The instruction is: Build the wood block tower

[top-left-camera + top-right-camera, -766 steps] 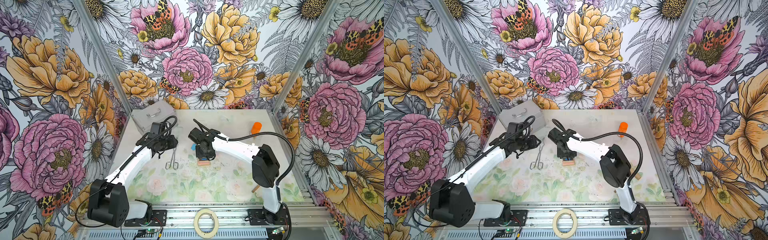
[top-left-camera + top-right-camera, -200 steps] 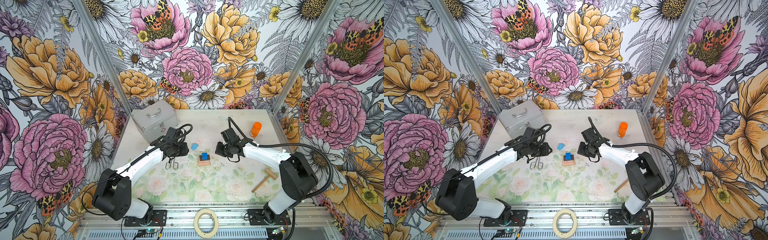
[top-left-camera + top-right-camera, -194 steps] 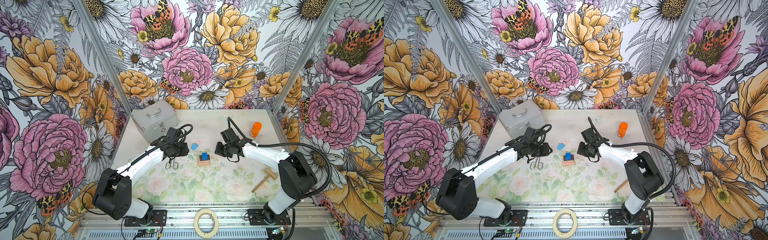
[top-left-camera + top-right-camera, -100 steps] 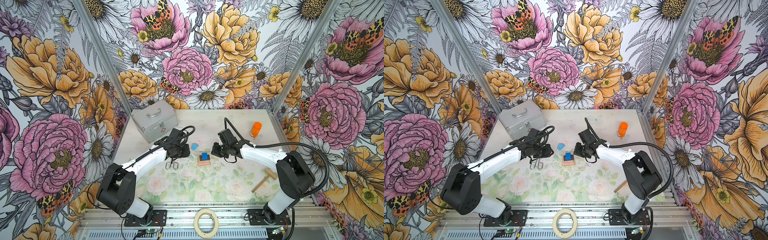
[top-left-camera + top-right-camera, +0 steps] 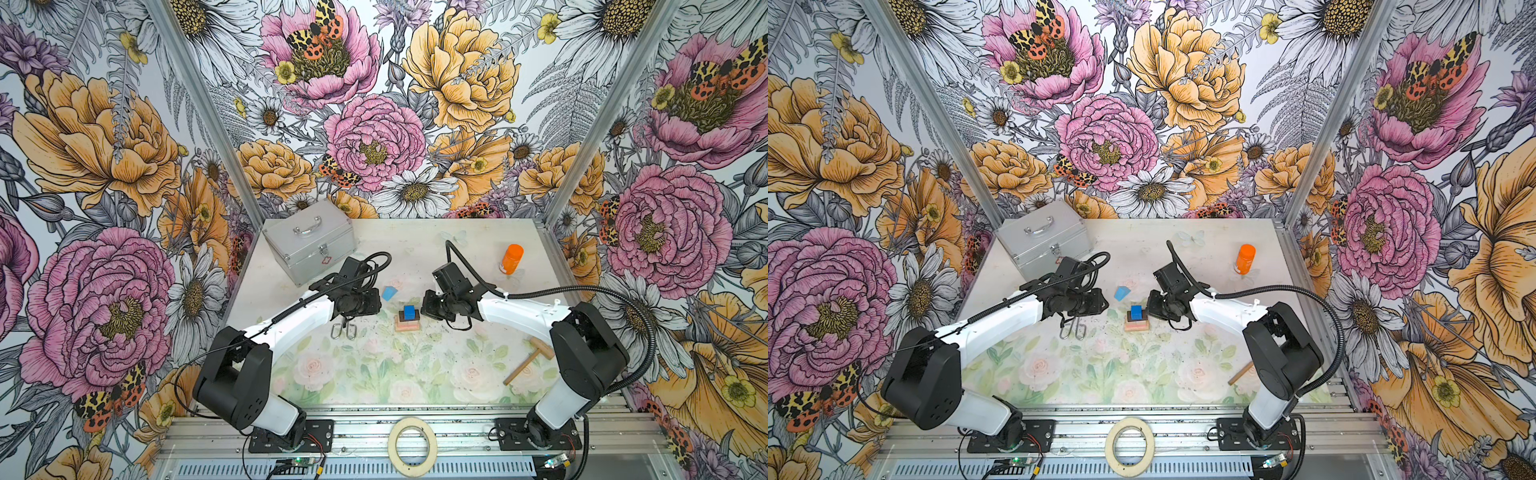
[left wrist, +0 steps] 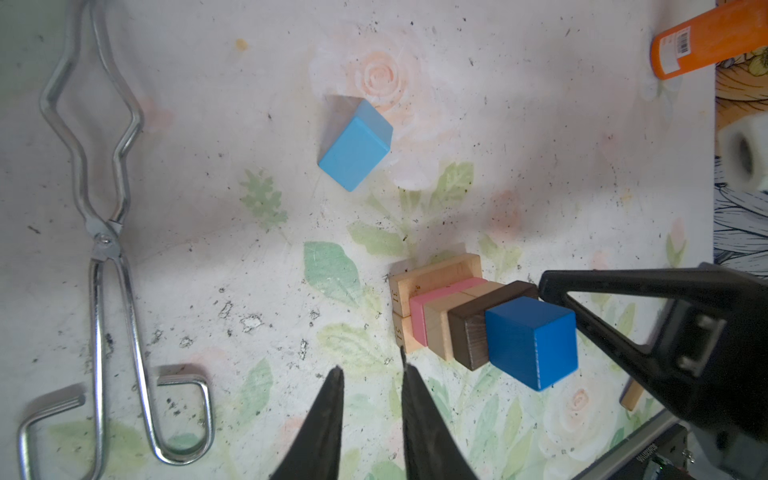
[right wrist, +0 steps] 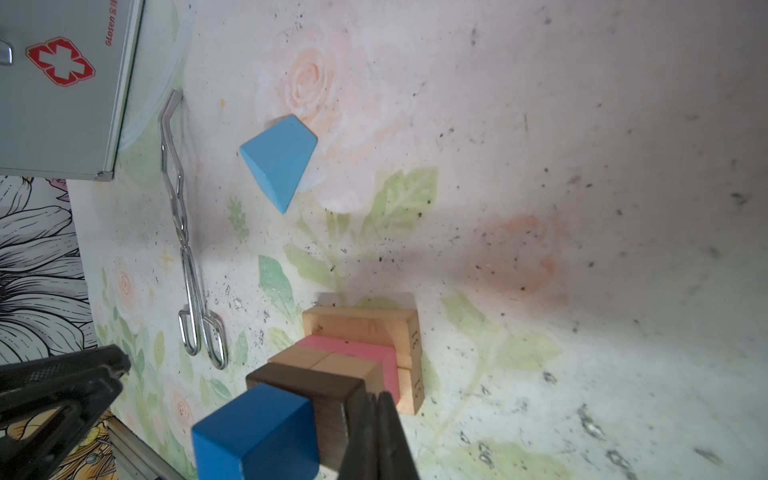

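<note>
Mid-table stands the wood block tower (image 5: 407, 321), blue cube (image 5: 410, 312) on top. At its nine o'clock the left gripper (image 6: 370, 370) hangs slightly parted, empty; at three, the right gripper (image 7: 376, 397) is clenched on nothing.

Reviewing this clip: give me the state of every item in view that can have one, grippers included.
wood block tower: standing, blue cube on top.
light blue block: lying loose, apart from the tower.
left gripper: slightly open, empty.
right gripper: shut, empty, tips by the tower's dark brown layer.
silver case: closed.
tongs: lying flat, not held.
mallet: lying flat.
</note>
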`<act>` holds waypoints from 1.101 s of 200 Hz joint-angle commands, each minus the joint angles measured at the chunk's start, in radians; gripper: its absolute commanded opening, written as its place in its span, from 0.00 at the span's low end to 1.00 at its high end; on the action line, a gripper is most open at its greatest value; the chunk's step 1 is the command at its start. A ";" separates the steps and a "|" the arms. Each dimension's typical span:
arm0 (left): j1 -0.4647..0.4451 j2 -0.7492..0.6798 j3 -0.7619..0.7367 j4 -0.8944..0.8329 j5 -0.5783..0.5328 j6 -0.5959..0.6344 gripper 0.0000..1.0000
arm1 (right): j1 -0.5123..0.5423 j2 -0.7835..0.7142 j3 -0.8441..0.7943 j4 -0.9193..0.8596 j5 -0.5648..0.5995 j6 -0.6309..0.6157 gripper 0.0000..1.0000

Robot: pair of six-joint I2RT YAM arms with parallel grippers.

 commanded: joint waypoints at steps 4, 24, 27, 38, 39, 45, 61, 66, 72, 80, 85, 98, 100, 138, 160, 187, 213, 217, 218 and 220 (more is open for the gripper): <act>-0.007 -0.006 -0.015 0.031 -0.017 -0.006 0.27 | 0.011 -0.010 -0.007 0.013 0.017 0.011 0.00; -0.007 -0.009 -0.016 0.032 -0.017 -0.007 0.27 | 0.014 -0.009 -0.005 0.013 0.017 0.013 0.00; -0.006 -0.009 -0.016 0.031 -0.016 -0.007 0.27 | 0.015 -0.010 -0.005 0.013 0.017 0.012 0.00; -0.007 -0.009 -0.015 0.033 -0.016 -0.007 0.27 | 0.017 -0.009 -0.004 0.013 0.017 0.013 0.00; -0.007 -0.009 -0.016 0.032 -0.016 -0.007 0.27 | 0.017 -0.010 -0.003 0.013 0.017 0.013 0.00; -0.007 -0.011 -0.016 0.032 -0.016 -0.007 0.27 | 0.018 -0.010 -0.004 0.012 0.017 0.014 0.00; -0.007 -0.013 -0.017 0.032 -0.017 -0.006 0.27 | 0.020 -0.010 -0.005 0.013 0.015 0.015 0.00; -0.007 -0.012 -0.018 0.032 -0.016 -0.007 0.27 | 0.020 -0.010 -0.005 0.013 0.015 0.016 0.00; -0.007 -0.012 -0.018 0.031 -0.017 -0.007 0.27 | 0.022 -0.010 -0.006 0.013 0.015 0.017 0.00; -0.007 -0.012 -0.018 0.032 -0.016 -0.007 0.27 | 0.023 -0.010 -0.005 0.012 0.015 0.018 0.00; -0.008 -0.012 -0.019 0.032 -0.016 -0.007 0.27 | 0.023 -0.010 -0.007 0.013 0.015 0.019 0.00; -0.007 -0.010 -0.018 0.032 -0.017 -0.007 0.27 | 0.024 -0.009 -0.005 0.013 0.015 0.019 0.00; -0.007 -0.010 -0.018 0.032 -0.016 -0.007 0.27 | 0.025 -0.008 -0.005 0.013 0.015 0.019 0.00; -0.008 -0.012 -0.018 0.031 -0.016 -0.007 0.27 | 0.026 -0.007 -0.006 0.012 0.015 0.021 0.00; -0.007 -0.012 -0.018 0.032 -0.016 -0.007 0.27 | 0.028 -0.007 -0.007 0.013 0.015 0.023 0.00; -0.007 -0.012 -0.019 0.032 -0.018 -0.007 0.27 | 0.028 -0.007 -0.008 0.013 0.015 0.024 0.00; -0.006 -0.013 -0.019 0.032 -0.019 -0.007 0.27 | 0.028 -0.007 -0.008 0.011 0.015 0.025 0.00; -0.007 -0.014 -0.019 0.032 -0.019 -0.007 0.27 | 0.028 -0.006 -0.007 0.011 0.015 0.025 0.00; -0.008 -0.014 -0.019 0.033 -0.019 -0.007 0.27 | 0.028 -0.007 -0.007 0.010 0.015 0.026 0.00; -0.008 -0.013 -0.019 0.032 -0.019 -0.007 0.27 | 0.028 -0.007 -0.008 0.012 0.016 0.025 0.00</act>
